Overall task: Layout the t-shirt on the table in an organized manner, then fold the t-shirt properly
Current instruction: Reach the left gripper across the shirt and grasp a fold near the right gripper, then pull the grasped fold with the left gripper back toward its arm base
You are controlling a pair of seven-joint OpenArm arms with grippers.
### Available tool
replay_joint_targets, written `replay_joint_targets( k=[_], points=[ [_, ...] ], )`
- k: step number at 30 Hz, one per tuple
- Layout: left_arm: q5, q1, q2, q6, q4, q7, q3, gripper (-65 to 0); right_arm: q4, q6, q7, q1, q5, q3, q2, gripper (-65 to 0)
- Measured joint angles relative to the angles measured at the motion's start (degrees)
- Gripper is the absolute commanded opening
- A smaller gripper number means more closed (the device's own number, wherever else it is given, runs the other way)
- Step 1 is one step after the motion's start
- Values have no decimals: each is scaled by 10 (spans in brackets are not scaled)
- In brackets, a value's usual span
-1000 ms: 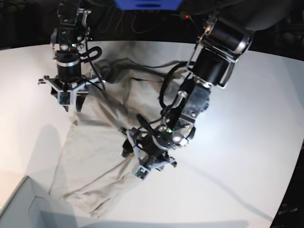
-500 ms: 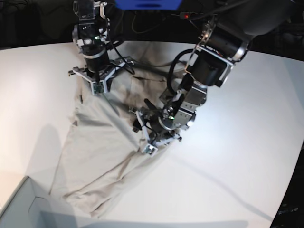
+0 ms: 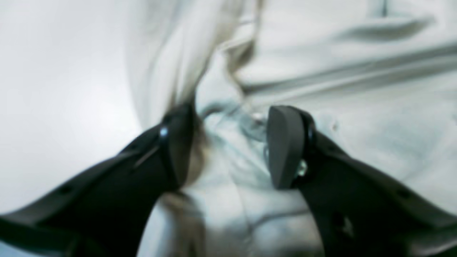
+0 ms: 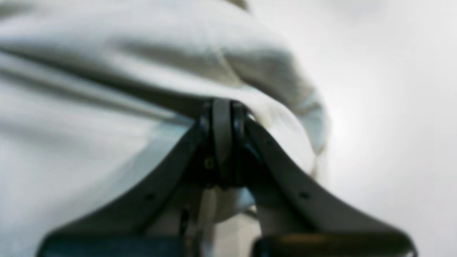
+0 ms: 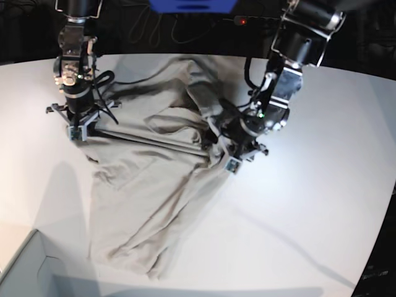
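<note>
The beige-grey t-shirt [image 5: 154,179] lies rumpled on the white table [image 5: 309,216], its lower part trailing toward the near left. A taut fold runs across it between my two grippers. My right gripper [image 5: 77,131] stands at the shirt's far left edge. In the right wrist view this gripper [image 4: 223,107] is shut, with a fold of the t-shirt [image 4: 107,125] pinched at its tips. My left gripper [image 5: 230,159] is at the shirt's right side. In the left wrist view the t-shirt [image 3: 357,89] lies loose between its parted fingers.
A grey box corner [image 5: 25,266] sits at the near left of the table. A blue object [image 5: 192,5] and dark cables lie beyond the far edge. Bare white table [image 3: 53,89] shows beside the left gripper, and more table [image 4: 392,107] to the left of the right gripper.
The right gripper has shut on the shirt and swung out to the left. The left gripper moved down and right, dragging fabric with it. The shirt is now stretched between them.
</note>
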Motion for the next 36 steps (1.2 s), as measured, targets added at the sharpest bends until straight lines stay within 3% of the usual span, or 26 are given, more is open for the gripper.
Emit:
replay_joint_targets(
  k=[3,8,11,15,23,24,28,30,33,36],
  points=[
    [11,66,1,14,88,35,-34,-321,-42,-10,0,34,-4,3,35,-650],
    [8,122,-3,10,217,65,-35,-321,-93,-21,-30,89,-11,7,77,-650],
    [7,118,3,7,272,56,-33,-321,-71,-22,-54,95,-16,7,81,-650],
    [12,61,42,7,264,66,-33,-321,13,-21,-61,87,-21,17,85,-650],
    [11,-136,136,4,9,53,41,-321,158,-22,-58,16,-18,54,7,-650],
    [5,-160,140,-9,-37,41,45,-321,166,-21,-66,3,-20,54,-6,-650],
    [-5,-254,120,17,-193,-23,86,-321,207,-21,-57,-39,-20,53,-45,-650],
    [-55,-289,115,32,-243,-69,138,-321,224,-24,-53,-58,-19,53,-71,-650],
    [-119,-309,131,70,-285,-95,215,-320,231,-21,-61,-89,-20,43,-112,-650],
    [-137,-304,136,72,-315,-105,244,-320,230,-21,-59,-109,-20,2,-110,-650]
  ],
)
